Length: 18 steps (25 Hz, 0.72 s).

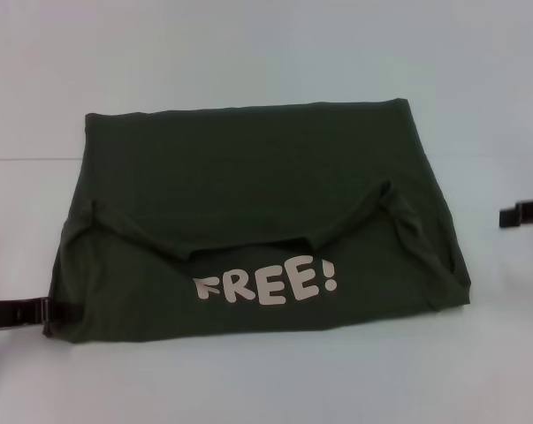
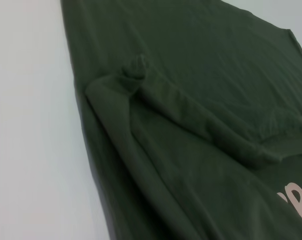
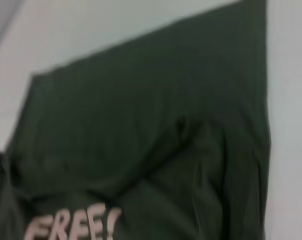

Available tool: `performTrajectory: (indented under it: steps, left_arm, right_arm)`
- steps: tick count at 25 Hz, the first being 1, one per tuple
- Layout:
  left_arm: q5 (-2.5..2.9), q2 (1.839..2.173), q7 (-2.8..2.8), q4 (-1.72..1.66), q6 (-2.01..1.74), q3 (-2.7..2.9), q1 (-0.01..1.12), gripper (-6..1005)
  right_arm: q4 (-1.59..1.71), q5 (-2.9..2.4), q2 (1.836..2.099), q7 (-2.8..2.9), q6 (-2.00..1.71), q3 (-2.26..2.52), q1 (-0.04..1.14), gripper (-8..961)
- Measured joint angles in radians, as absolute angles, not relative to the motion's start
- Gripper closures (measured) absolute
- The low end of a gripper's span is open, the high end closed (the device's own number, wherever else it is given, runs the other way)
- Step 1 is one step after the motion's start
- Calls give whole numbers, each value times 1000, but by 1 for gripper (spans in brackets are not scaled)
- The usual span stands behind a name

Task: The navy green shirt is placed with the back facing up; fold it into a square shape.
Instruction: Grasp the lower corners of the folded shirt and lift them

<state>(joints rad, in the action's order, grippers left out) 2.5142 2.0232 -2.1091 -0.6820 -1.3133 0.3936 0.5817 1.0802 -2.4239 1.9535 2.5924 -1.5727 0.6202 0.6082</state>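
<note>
The navy green shirt (image 1: 248, 194) lies on the white table (image 1: 248, 53), folded into a broad rectangle. Its near part is turned up over the rest, so the cream "FREE!" lettering (image 1: 266, 283) faces up close to the front edge. Both sleeves are tucked in, with creases at each side. My left gripper (image 1: 23, 312) sits low at the shirt's near left corner, right at the fabric edge. My right gripper (image 1: 522, 215) is raised above the table to the right, apart from the shirt. The left wrist view shows the folded flap (image 2: 191, 125); the right wrist view shows the shirt (image 3: 140, 125) and lettering (image 3: 73, 225).
Bare white table surrounds the shirt on all sides, with a wide strip at the back and a narrower one at the front (image 1: 266, 380). A faint seam line (image 1: 27, 159) runs across the table at the left.
</note>
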Motion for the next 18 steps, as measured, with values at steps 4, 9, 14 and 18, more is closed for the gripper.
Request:
performTrajectory:
  steps: [4,9,14,18]
  left_arm:
    - [2514,2023,-2106,-682,-1314,394,582,949]
    - [2514,2023,-2102,-681,-1316,394,582,950]
    - [2514,2023,-2101,-682,-1316,394,578,954]
    - [2514,2023,-2100,-683,-1316,394,577,954]
  right_arm:
    - [1041,-2604,1971,2642,-1584,645,685,59]
    - [1001,-2644,1997,2641,-1538,709,725,63]
    - [927,-2649,2007,2641,-1447,781,751,66]
    - [852,-2648,2008,2637,-1384,786,774,69]
